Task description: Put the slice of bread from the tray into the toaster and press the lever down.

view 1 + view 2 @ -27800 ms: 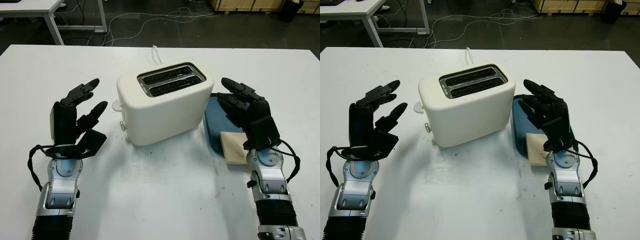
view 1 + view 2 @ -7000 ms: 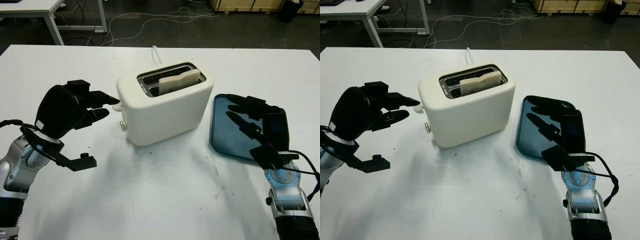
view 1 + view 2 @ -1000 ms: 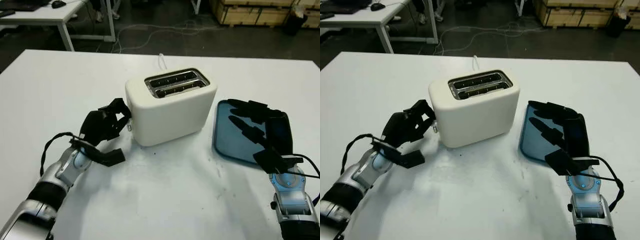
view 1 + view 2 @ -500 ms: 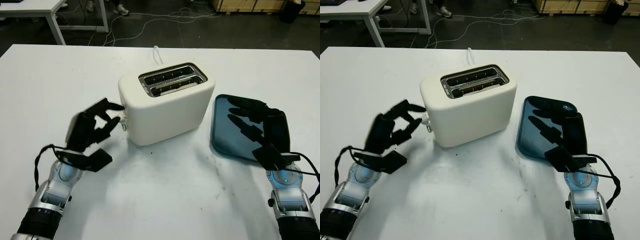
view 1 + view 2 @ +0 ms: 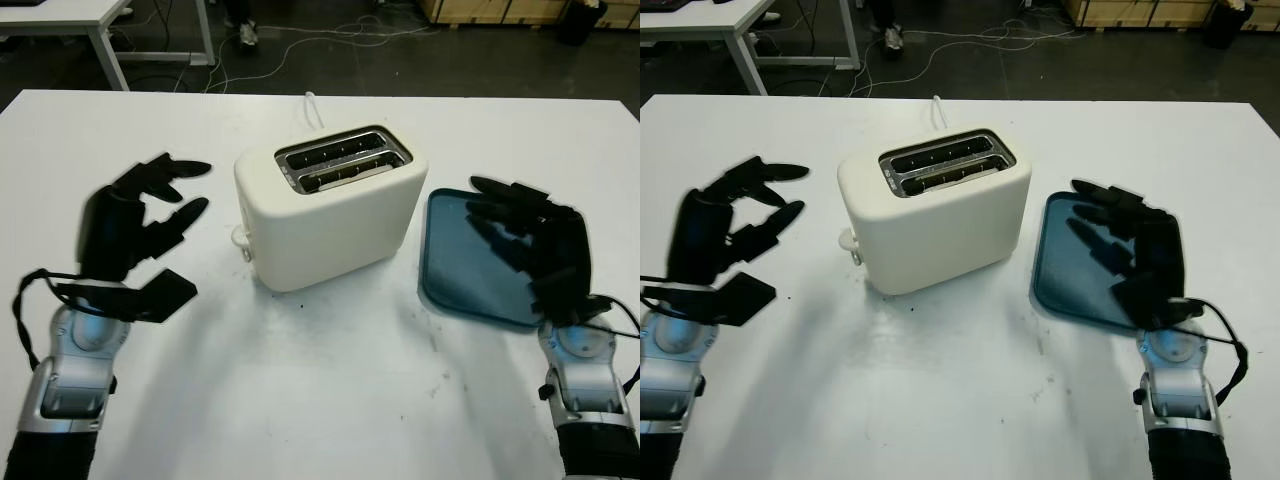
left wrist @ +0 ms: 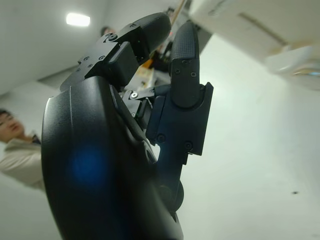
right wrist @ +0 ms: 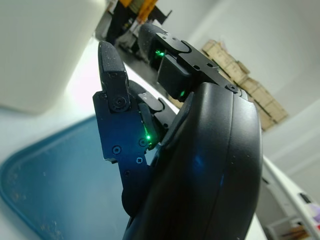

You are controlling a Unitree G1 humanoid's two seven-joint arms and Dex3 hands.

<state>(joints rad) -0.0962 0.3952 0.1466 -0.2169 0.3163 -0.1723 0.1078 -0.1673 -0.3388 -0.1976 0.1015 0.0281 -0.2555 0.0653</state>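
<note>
Centrally, the cream toaster (image 5: pixel 330 205) stands on the white table (image 5: pixel 320 400); the bread slice sits low inside its near slot (image 5: pixel 350 172). Left hand (image 5: pixel 130 225) is raised left of the toaster, released, holding nothing. Right hand (image 5: pixel 535 250) hovers over the blue tray (image 5: pixel 460 265), likewise released.

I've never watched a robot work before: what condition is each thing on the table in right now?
toaster: upright, bread sunk low in its slots.
lever: down, near the toaster's base.
tray: flat, no bread on it.
left hand: open, apart from the toaster.
right hand: open, above the tray.
</note>
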